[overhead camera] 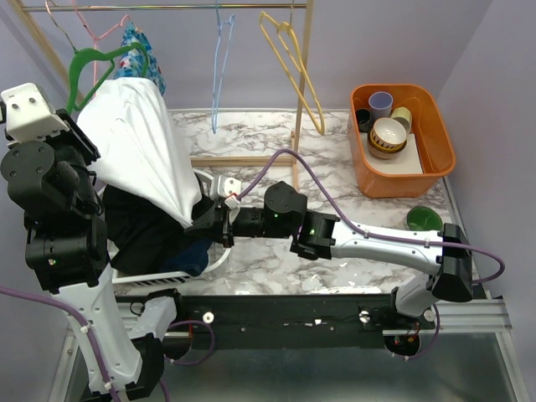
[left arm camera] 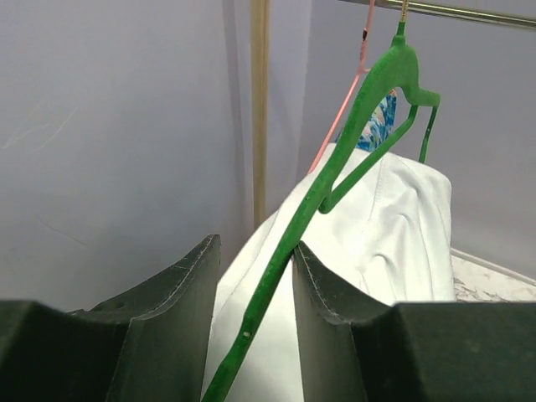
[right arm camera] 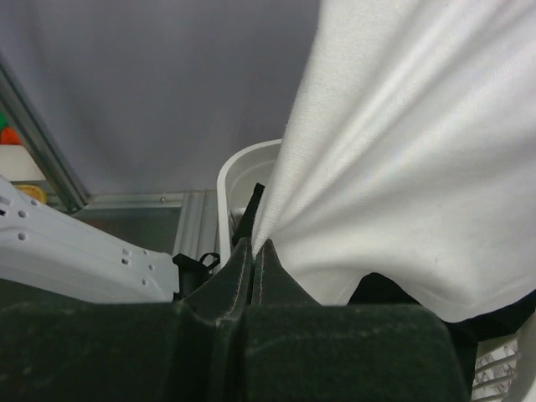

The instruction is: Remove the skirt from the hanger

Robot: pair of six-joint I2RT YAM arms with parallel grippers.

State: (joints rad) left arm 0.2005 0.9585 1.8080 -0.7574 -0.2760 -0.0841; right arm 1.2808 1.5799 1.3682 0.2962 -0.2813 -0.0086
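A light-blue hanger (overhead camera: 219, 75) hangs bare on the rail. Black clothing lies bunched in a white basket (overhead camera: 219, 251), and shows under the cloth in the right wrist view (right arm camera: 385, 289). A white garment (overhead camera: 142, 142) hangs on a green hanger (overhead camera: 92, 71) over the basket. My right gripper (overhead camera: 201, 219) (right arm camera: 253, 243) is shut on the white garment's (right arm camera: 402, 151) lower hem. My left gripper (overhead camera: 88, 188) (left arm camera: 255, 247) is closed on the green hanger's (left arm camera: 368, 109) arm, which touches the right finger.
A yellow hanger (overhead camera: 293, 67), a pink hanger (overhead camera: 84, 29) and a blue floral garment (overhead camera: 138, 50) hang on the rail. An orange bin (overhead camera: 423, 167) with bowls and cups stands at the right. A green round object (overhead camera: 423, 219) lies near it.
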